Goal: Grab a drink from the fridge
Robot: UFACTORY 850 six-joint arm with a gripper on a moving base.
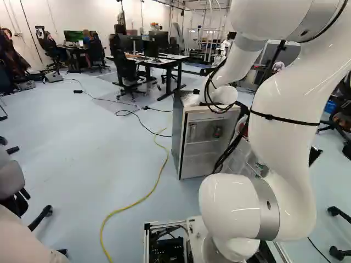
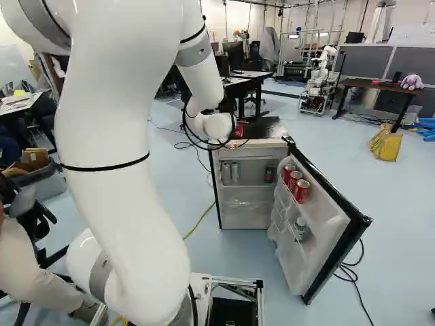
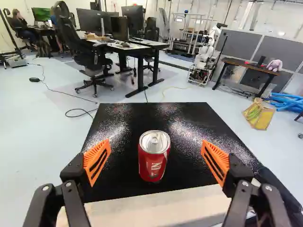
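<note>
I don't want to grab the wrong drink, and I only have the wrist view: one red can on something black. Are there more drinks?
Observer: Yes! The right base view shows three red cans in a row in the open door.
Operator: Wow! What's the black thing that my red can stands on?
Observer: It's the top of the fridge.
Operator: And is there anything inside, on the shelf?
Observer: Yes, the right base view shows a dark can, across from two pale drinks. They're too small for me to tell what kind.
</note>
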